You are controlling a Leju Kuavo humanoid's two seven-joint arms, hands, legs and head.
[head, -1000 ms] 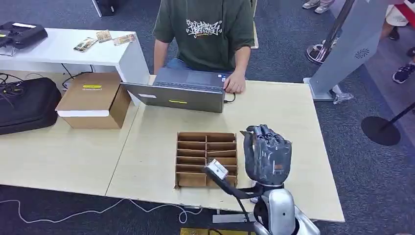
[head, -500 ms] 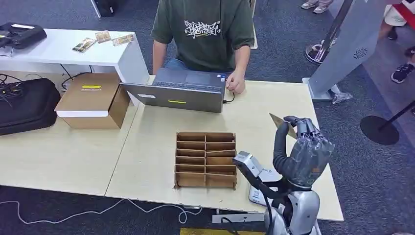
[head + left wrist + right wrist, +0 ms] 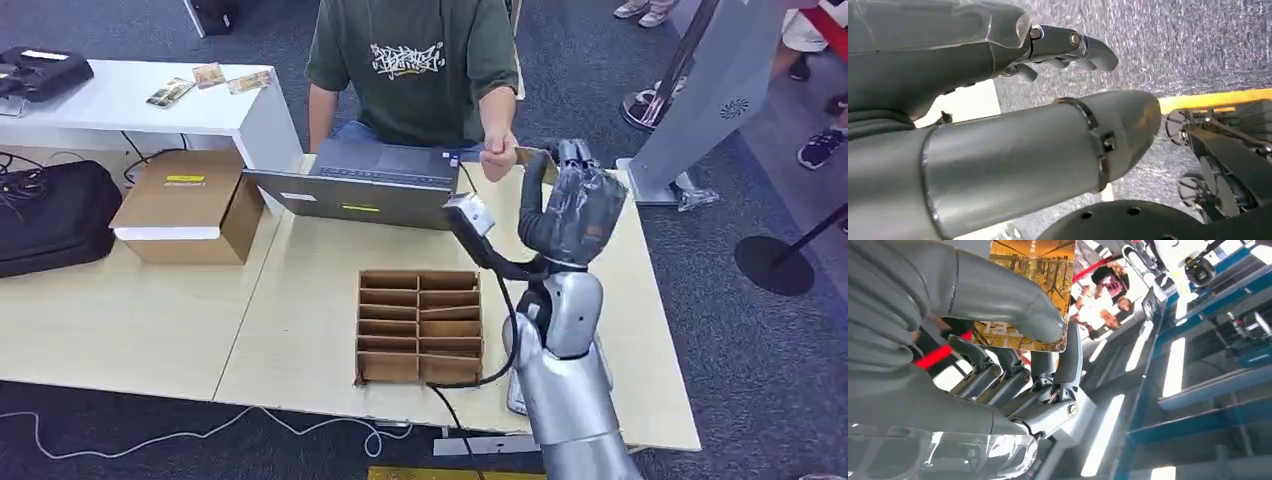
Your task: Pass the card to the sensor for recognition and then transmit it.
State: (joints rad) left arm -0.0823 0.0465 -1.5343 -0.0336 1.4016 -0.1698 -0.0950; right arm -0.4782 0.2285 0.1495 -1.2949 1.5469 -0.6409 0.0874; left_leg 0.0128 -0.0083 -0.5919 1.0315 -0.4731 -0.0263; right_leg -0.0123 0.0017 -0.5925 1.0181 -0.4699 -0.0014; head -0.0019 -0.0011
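Landmark: the open grey laptop (image 3: 365,188) at the far edge of the pale wooden table (image 3: 300,300); every place below is given from it.

Right hand: the grey many-fingered right hand (image 3: 570,205) is raised just beside the laptop's right end, thumb and fingers clamped on a thin yellow-brown picture card (image 3: 535,160). The right wrist view shows the thumb (image 3: 998,295) pressed across the card's printed face (image 3: 1040,270), with the darker fingers behind it.

Change: a second ago this hand was low over the near right part of the table, beside the brown cardboard divider tray (image 3: 420,325); half a second ago it had lifted with the card showing above the fingers. Now it has swung up and away from the robot to the laptop's right corner.

Card: held upright in the air, near the laptop's right end, its far edge meeting the person's outstretched hand (image 3: 497,158).

Person: sits behind the laptop in a dark green printed T-shirt (image 3: 415,60); whether their fingers already grip the card cannot be told.

Left hand: the left hand (image 3: 1068,47) hangs over grey carpet, fingers open, nearly straight, and holding nothing.

Meaning: judged from the reach, the handover step is under way; the release is not yet done.
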